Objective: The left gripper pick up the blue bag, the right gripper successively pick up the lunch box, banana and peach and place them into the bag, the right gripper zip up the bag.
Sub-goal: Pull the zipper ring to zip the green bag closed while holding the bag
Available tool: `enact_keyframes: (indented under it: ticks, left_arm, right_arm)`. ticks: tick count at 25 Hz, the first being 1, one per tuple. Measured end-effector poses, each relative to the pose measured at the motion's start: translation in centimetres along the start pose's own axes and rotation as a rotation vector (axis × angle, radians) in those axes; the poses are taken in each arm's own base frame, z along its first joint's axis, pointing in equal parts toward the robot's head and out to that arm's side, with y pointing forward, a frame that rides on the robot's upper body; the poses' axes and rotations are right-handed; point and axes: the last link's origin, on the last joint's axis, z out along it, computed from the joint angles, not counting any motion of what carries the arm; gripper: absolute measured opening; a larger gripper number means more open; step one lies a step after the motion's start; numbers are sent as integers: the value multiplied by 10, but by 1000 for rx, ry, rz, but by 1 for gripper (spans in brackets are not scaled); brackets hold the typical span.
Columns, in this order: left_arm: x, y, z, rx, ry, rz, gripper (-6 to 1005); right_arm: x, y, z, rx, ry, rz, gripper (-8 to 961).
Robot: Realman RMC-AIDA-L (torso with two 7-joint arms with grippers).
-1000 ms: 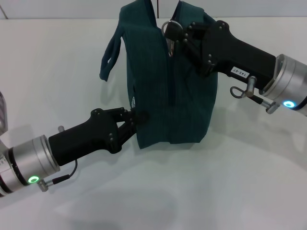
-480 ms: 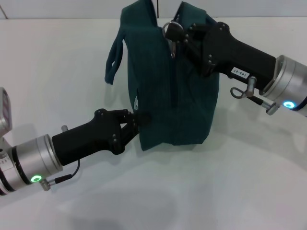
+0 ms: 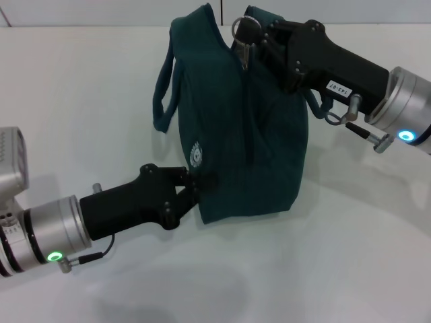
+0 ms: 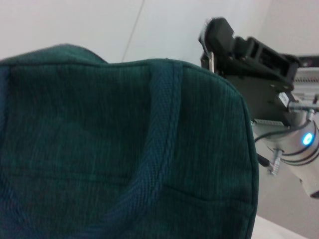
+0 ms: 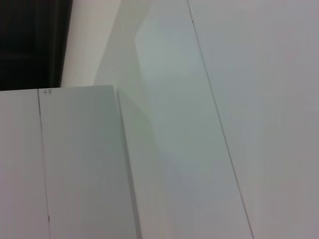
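Note:
The blue bag stands on the white table, leaning, with its white round logo facing me and one loop handle hanging at its left. My left gripper is shut on the bag's lower left edge. My right gripper is at the bag's top, shut on the zipper pull's ring. The left wrist view is filled with the bag's fabric and a handle strap, with the right gripper beyond. The lunch box, banana and peach are out of view.
The white table stretches around the bag on all sides. The right wrist view shows only pale flat surfaces and a dark patch in one corner.
The bag has tipped and shifted a little to the right and nearer, bringing its white logo into sight. Both grippers moved with it, the right one slightly away.

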Motion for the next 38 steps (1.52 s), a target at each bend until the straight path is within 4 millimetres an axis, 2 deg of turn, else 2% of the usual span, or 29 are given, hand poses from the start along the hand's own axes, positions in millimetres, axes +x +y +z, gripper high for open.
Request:
enact_keyframes:
  ticks: [20, 25, 33, 38]
  left_arm:
    - [-11, 7, 2, -60, -92, 4, 61]
    - [-12, 2, -10, 1, -77, 13, 60]
    - [-15, -5, -43, 154, -18, 17, 60]
    - [-13, -1, -45, 155, 20, 21, 60]
  right_arm:
    - [-3, -10, 6, 36, 10, 53, 53]
    - [-2, -5, 5, 14, 5, 83, 54]
    - [4, 9, 8, -58, 27, 130, 56]
    - [6, 8, 5, -49, 37, 132, 57]
